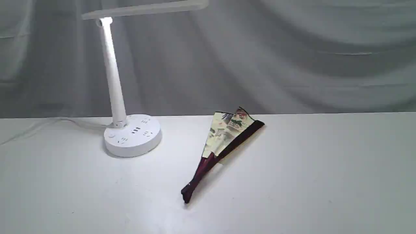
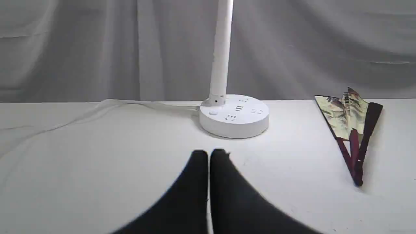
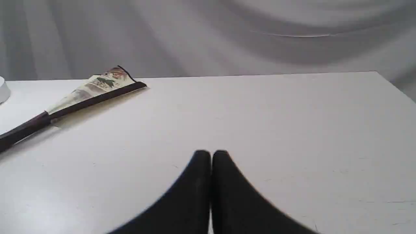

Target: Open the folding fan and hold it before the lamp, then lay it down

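Currently both claws are shut tight with nothing in them. The left claw (image 2: pixel 209 153) has its two black fingers pressed together above bare bench, and the right claw (image 3: pixel 211 153) shows the same. The fan (image 1: pixel 224 139) lies flat on the bench (image 1: pixel 325 182), well apart from either claw. It is farther out on the bench than both sets of tips and off to one side of each. In the exterior view it sits near the middle, just right of the lamp (image 1: pixel 131 136) and not touching its base.

The bench's far edge runs just behind the fan's wide end. A broad stretch of bare surface lies to the fan's right and in front of it. A thin white cord (image 1: pixel 48 123) trails from the lamp's base toward the left.

The fan is spread only to a narrow wedge. Its paper is pleated and cream with a painted scene and black edging, and the dark maroon ribs meet at a pivot pointing toward the near side. The lamp is smooth white, with a slim stem, a flat bar head and a round base with socket holes. Creased grey cloth (image 1: pixel 292 58) hangs behind.
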`<state>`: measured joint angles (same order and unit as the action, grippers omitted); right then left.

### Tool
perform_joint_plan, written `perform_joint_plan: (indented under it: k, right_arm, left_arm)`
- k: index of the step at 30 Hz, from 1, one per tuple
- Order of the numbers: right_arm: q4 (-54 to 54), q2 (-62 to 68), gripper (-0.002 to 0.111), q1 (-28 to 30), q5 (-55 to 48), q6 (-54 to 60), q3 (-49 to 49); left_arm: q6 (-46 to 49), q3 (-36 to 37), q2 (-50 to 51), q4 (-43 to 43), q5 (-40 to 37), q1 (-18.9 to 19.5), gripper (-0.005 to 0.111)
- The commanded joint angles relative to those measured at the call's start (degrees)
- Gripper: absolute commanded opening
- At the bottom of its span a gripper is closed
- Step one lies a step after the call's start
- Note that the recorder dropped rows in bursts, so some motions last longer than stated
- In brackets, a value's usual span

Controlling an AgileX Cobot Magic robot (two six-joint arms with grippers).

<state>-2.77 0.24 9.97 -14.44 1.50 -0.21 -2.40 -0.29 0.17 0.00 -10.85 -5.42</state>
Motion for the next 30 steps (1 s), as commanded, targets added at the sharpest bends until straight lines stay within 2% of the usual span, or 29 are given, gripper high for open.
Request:
perform_joint_plan:
  k: [1,11,14,19,24,30]
  right_arm:
    - [0.6,-0.2,0.000,-0.2,0.4,0.1,0.2]
    - [0.7,-0.2,0.000,-0.2,2.5,0.1,0.2]
    - [0.1,-0.2,0.000,-0.2,5.9,-0.2,0.2]
    - [-7.6,-0.2,0.000,-0.2,12.7,-0.3,0.2]
    - [-10.0,-0.2,0.000,-0.2,16.8,-0.3,0.2]
    - [-12.4,-0.2,0.000,-0.2,12.0,-0.3,-5.1]
  left_arm:
    - [-0.3,0.3,-0.2,-0.7,0.1,0.1,0.000]
    - [-0.6,0.3,-0.2,-1.8,2.9,0.1,0.000]
    - [-0.6,0.3,-0.2,-5.6,7.5,0.1,0.000]
    - [-2.2,0.3,-0.2,-9.0,14.3,0.1,0.000]
    - [-2.3,-3.2,-0.2,-12.4,10.9,0.1,0.000]
    - [-2.3,-12.8,-0.2,-14.0,-0.3,0.1,0.000]
